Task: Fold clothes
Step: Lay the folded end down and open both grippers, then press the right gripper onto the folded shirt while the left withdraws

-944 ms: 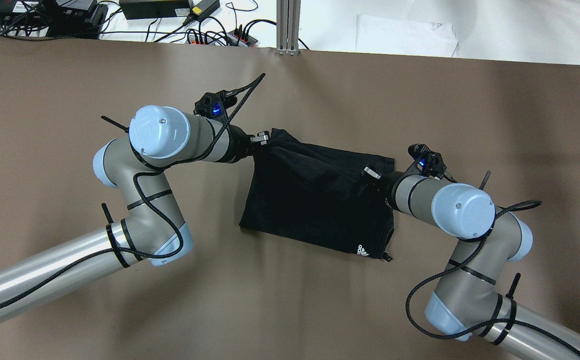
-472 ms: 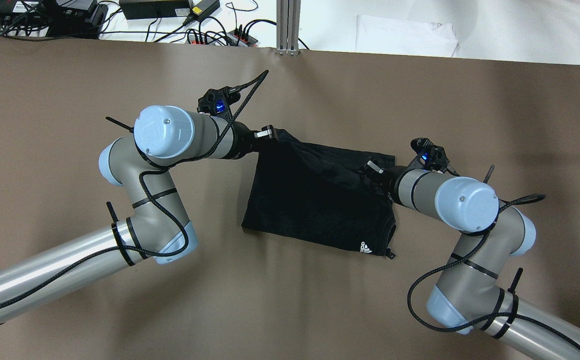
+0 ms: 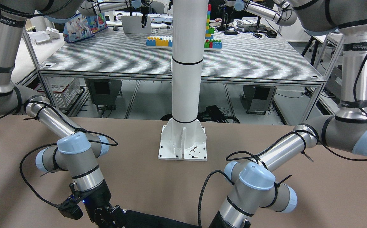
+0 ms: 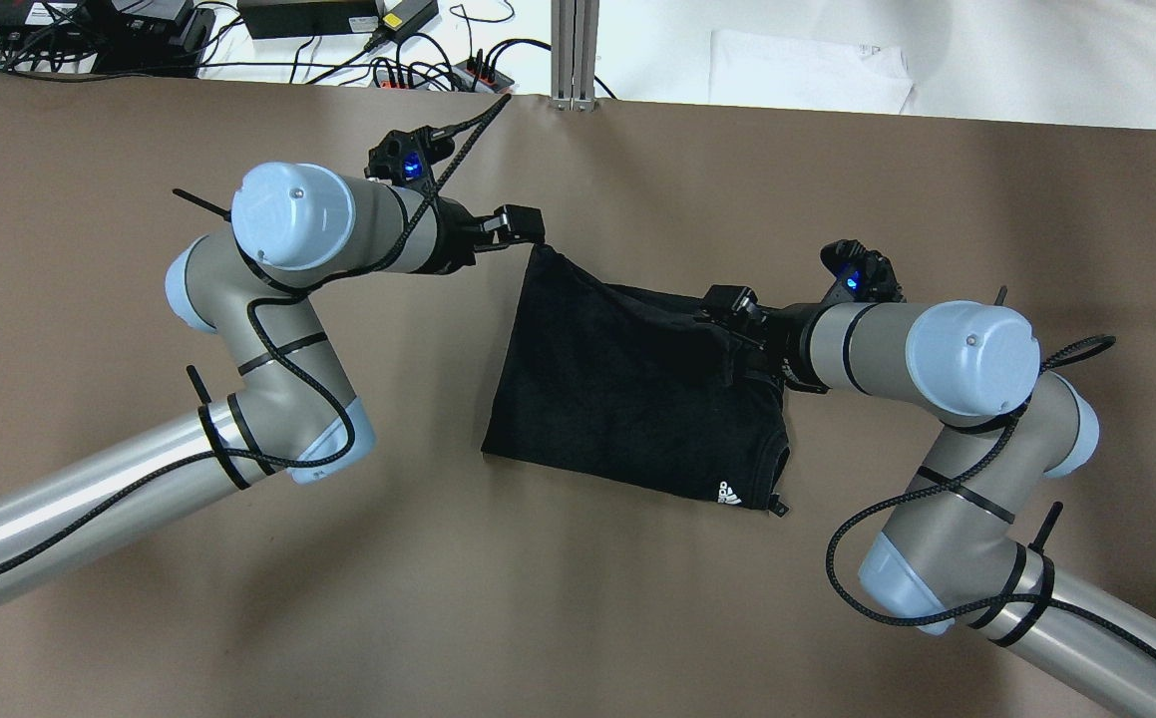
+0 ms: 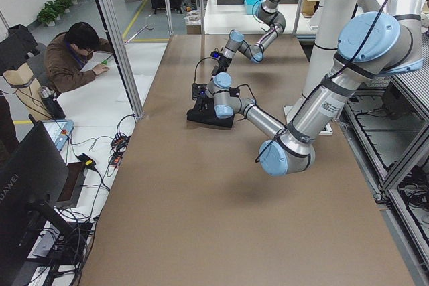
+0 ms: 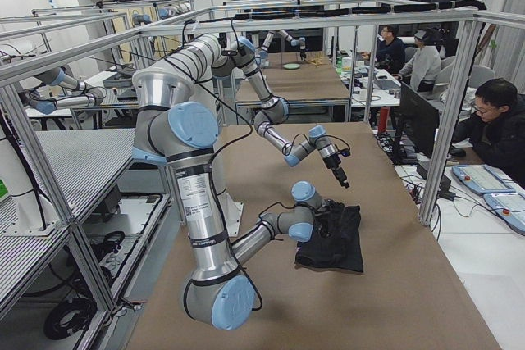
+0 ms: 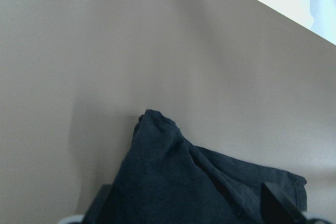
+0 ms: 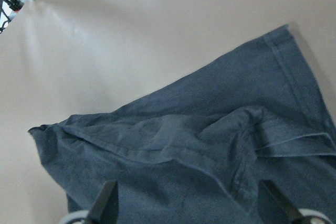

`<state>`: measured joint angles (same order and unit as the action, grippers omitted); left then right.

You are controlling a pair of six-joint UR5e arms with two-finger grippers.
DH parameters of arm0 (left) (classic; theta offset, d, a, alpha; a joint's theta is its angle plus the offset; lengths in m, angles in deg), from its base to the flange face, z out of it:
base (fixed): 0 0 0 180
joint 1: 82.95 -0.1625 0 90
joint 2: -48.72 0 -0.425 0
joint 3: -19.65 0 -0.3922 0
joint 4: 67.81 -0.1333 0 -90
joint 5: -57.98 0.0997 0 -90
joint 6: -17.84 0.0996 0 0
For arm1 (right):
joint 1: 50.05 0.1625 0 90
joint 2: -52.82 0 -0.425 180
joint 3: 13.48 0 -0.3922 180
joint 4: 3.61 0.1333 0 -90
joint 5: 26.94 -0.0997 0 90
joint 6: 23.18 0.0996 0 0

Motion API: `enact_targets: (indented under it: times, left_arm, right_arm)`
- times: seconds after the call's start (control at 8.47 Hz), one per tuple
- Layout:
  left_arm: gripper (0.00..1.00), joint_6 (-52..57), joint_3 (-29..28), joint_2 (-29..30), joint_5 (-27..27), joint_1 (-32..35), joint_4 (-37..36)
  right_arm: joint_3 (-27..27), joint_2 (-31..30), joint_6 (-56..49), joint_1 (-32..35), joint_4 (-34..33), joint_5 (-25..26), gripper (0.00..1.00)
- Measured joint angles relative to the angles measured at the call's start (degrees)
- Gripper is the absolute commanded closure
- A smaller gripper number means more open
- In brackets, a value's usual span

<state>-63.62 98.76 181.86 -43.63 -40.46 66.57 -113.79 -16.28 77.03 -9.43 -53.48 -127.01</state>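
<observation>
The black garment [image 4: 627,399] lies mid-table, with a small white mark [image 4: 727,493] near its front right corner. My left gripper [image 4: 523,227] is open above its far left corner, the cloth lying below it. My right gripper [image 4: 732,304] is open above the far right part of the top layer, which bunches under it. The left wrist view shows the garment [image 7: 184,182] lying below the open fingers [image 7: 275,200]. The right wrist view shows creased cloth [image 8: 210,145] with a hemmed edge. The front view shows only the garment's edge [image 3: 145,220] beside my right gripper [image 3: 104,218].
The white pillar's base [image 3: 183,144] stands at the robot's side of the brown table [image 4: 139,598]. Cables and power units [image 4: 318,20], a metal post [image 4: 575,50] and a white sheet [image 4: 807,70] lie beyond the far edge. An operator [image 5: 77,51] sits off that side.
Both grippers have moved toward the table's far edge and let go of the garment. The left corner has been let go; the near part has stayed in place.
</observation>
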Motion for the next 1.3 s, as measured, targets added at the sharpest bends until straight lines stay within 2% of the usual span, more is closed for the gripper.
enact_targets:
  times: [0.35,0.71,0.94,1.3]
  left_arm:
    - [0.00,3.4,-0.1,-1.5,-5.9,5.0,0.0]
    - [0.00,8.8,-0.1,-4.1,-10.1,8.7,0.1]
    - [0.00,9.9,-0.1,-4.8,-10.6,9.3,0.2]
    - [0.00,10.3,-0.8,-5.6,-10.4,9.3,0.8]
  right_arm:
    - [-1.1,2.4,-2.8,-5.3,-5.9,0.0,0.06]
    - [1.1,7.0,-15.2,-9.8,-17.6,3.7,0.06]
    - [7.2,11.3,-21.9,-8.8,-21.7,4.2,0.06]
    - [20.4,17.9,-30.9,-2.5,-22.0,4.2,0.07]
